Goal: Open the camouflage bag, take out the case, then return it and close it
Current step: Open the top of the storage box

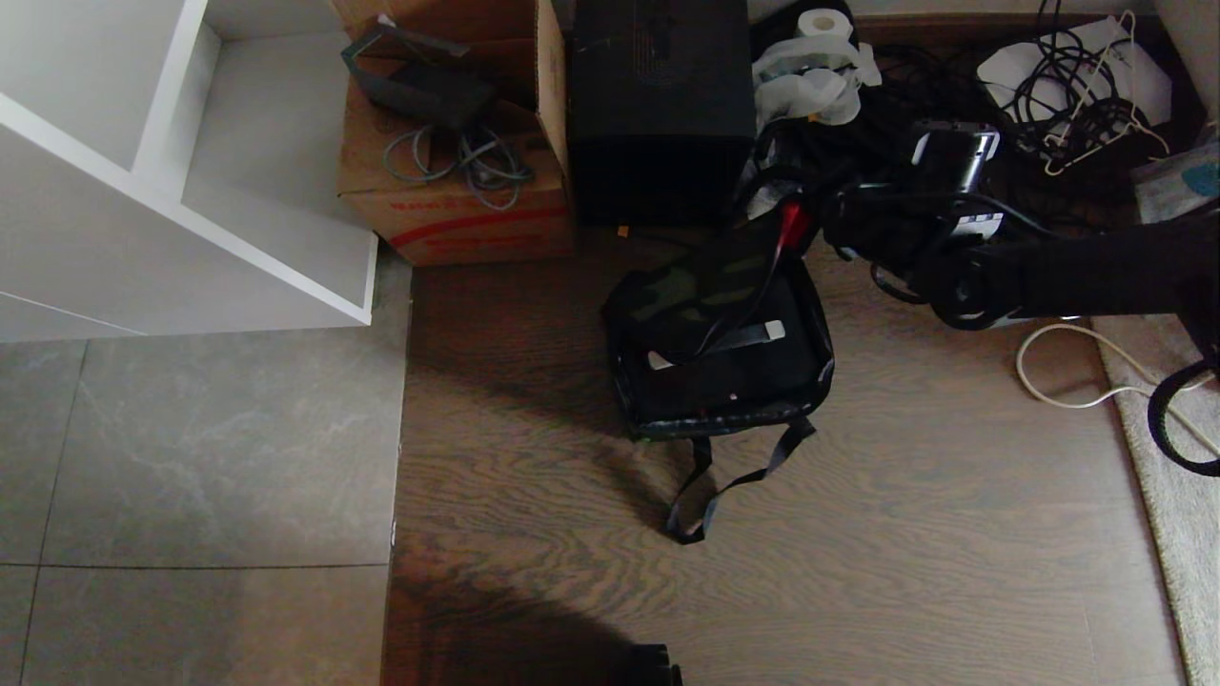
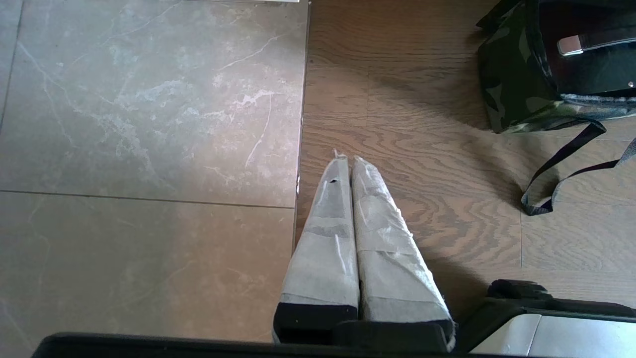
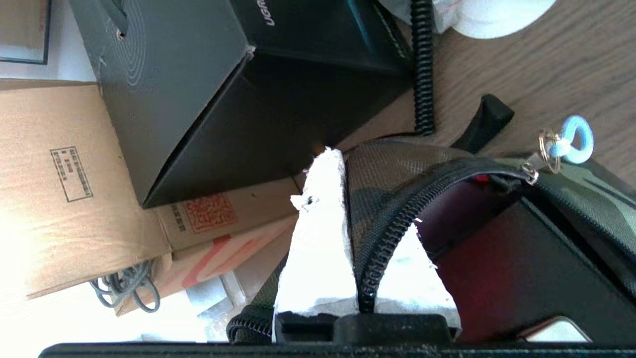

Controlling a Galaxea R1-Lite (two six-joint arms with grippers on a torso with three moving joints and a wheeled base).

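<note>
**Count of things on the floor**

One camouflage bag (image 1: 721,329), holding one black case (image 1: 734,367). One cardboard box (image 1: 456,205) and one tall black box (image 1: 660,105) stand behind it. One white shelf unit (image 1: 181,171) at the left. One toilet-paper roll (image 1: 823,23). Two grippers: the left (image 2: 346,160) and the right (image 3: 343,164). The cables at the back right are tangled; their number cannot be told.

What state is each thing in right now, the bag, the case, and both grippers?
bag: on the wood floor, unzipped, lid held up
case: lying flat inside the bag
right gripper: shut on the bag's zippered lid edge
left gripper: shut, empty, parked above the floor away from the bag
</note>
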